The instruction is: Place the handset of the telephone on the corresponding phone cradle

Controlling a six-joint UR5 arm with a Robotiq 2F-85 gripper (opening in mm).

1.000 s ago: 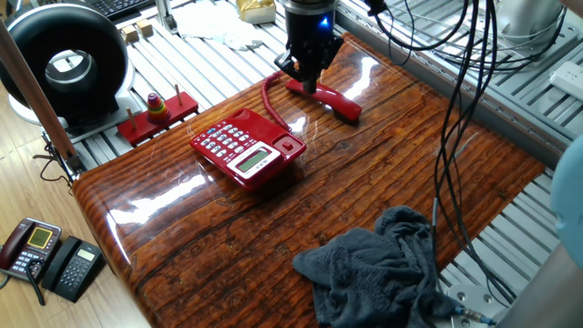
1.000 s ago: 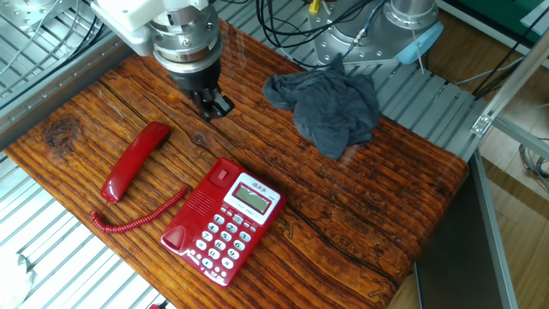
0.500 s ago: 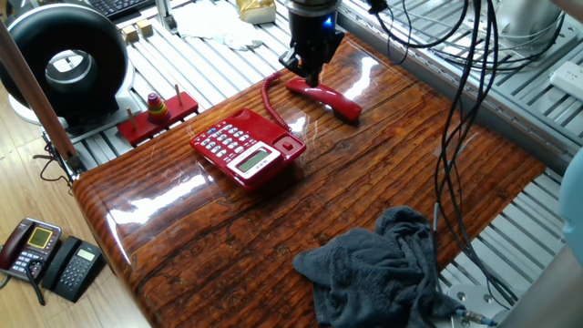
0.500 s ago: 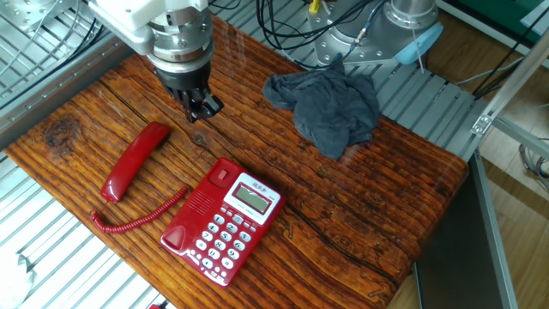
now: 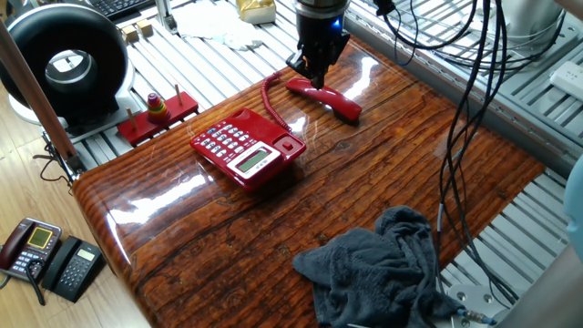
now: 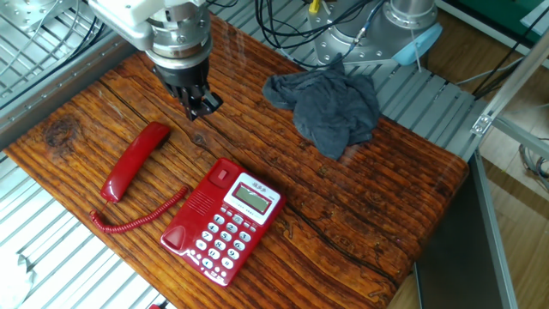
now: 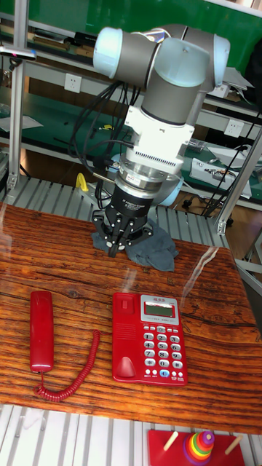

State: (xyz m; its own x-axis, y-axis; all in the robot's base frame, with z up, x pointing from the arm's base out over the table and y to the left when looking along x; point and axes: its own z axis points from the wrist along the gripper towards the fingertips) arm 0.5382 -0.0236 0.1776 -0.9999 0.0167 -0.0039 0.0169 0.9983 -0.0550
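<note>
The red handset [image 6: 131, 161] lies flat on the wooden table [image 6: 360, 206], well apart from the red telephone [image 6: 223, 220], tied to it by a curly cord [image 6: 137, 219]. It looks light, hard and shiny, so it may slip; the thin middle seems best to grab. The gripper [image 6: 202, 106] hangs near it with nothing in it, fingers close together.

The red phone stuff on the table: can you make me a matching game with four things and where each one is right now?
Things:
1. handset
2. telephone
3. cloth
4. tool

Places:
A. above the wood, holding nothing
B. crumpled near the table's edge
C. lying flat on the wood, off its cradle
D. sitting flat, keypad up, cradle bare

Pairs: 1-C, 2-D, 3-B, 4-A
</note>
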